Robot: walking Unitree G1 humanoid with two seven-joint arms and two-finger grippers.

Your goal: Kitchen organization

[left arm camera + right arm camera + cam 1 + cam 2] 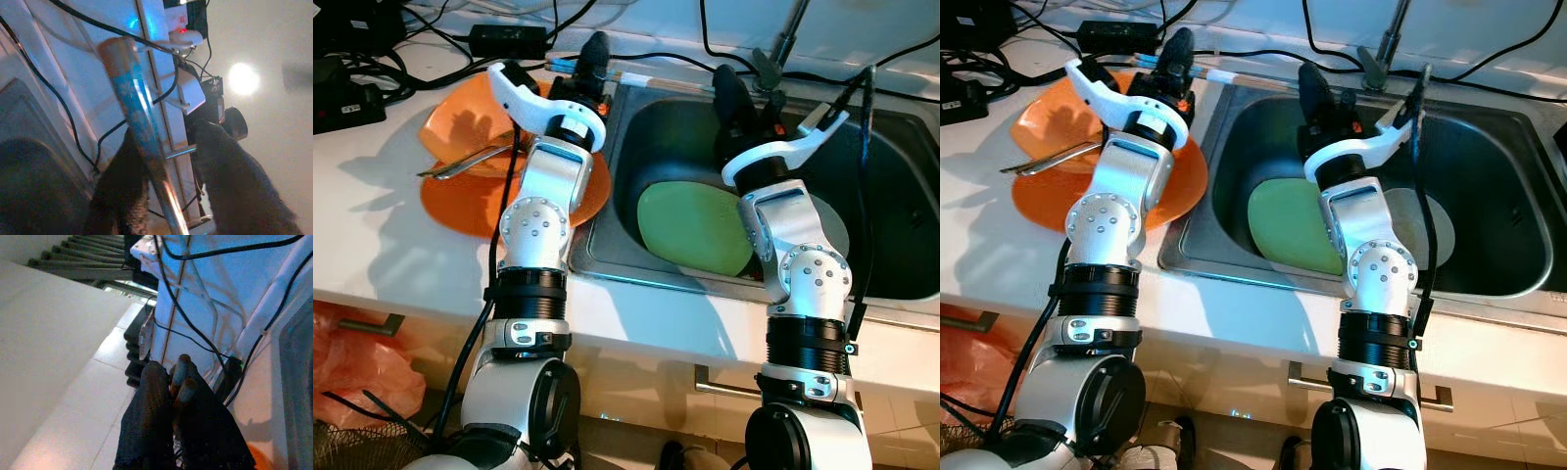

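My left gripper is at the back of the counter, by the sink's far left corner. It is open around a thin utensil with a blue patterned handle that runs out past its fingers. Over the far left part of the steel sink, my right gripper is shut on two thin brown sticks whose rounded tips poke out between the fingers. A green plate lies in the basin beside a grey plate, partly hidden by my right arm.
On the white counter to the left, an orange plate carries an orange bowl and a metal utensil. The faucet rises behind the sink. Black cables and a power adapter lie along the back.
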